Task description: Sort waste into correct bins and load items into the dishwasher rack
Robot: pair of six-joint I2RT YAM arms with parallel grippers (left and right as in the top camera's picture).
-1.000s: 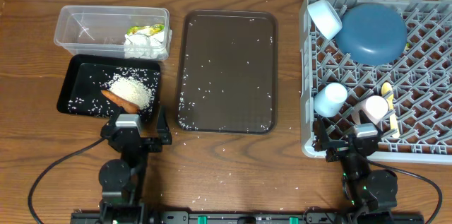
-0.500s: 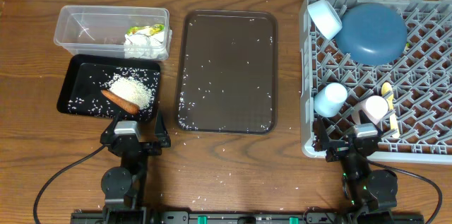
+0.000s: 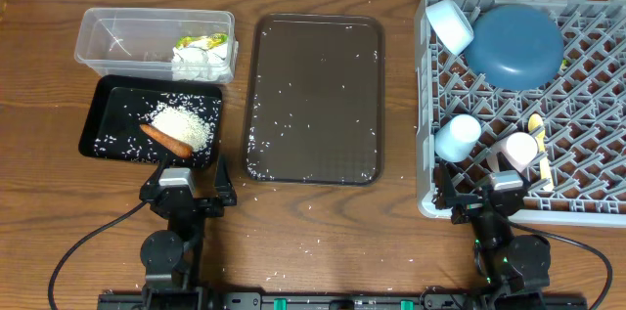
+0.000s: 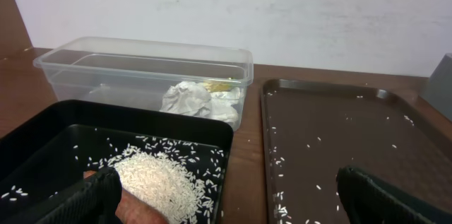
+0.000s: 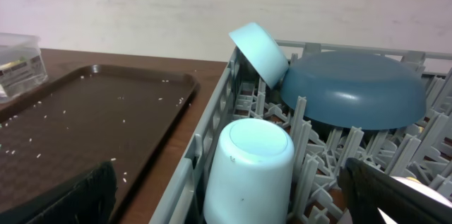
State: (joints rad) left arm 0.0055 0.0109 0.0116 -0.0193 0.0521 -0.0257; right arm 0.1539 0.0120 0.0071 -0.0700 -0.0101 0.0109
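The crumpled paper (image 3: pixel 201 51) lies in the clear tub (image 3: pixel 117 41). A rice pile (image 3: pixel 183 124) and the orange stick (image 3: pixel 161 141) lie in the black tray (image 3: pixel 112 114). The dark blue bowl (image 3: pixel 515 46), white bowl (image 3: pixel 450 24), light blue cup (image 3: pixel 458 137), pink cup (image 3: pixel 521 149) and yellow spoon (image 3: pixel 538 139) sit in the grey rack (image 3: pixel 587 105). My left gripper (image 3: pixel 186 193) is open and empty just in front of the black tray (image 4: pixel 42 153). My right gripper (image 3: pixel 491 198) is open and empty at the rack's front edge, facing the upturned light blue cup (image 5: pixel 251 167).
The dark brown serving tray (image 3: pixel 315 100) lies between the bins and the rack, with loose rice grains on it. More grains are scattered on the wooden table (image 3: pixel 318 244) in front of it. A white wall stands behind the table.
My left gripper has drawn back a little from the black tray toward the table's front edge. The right arm and all objects have not moved.
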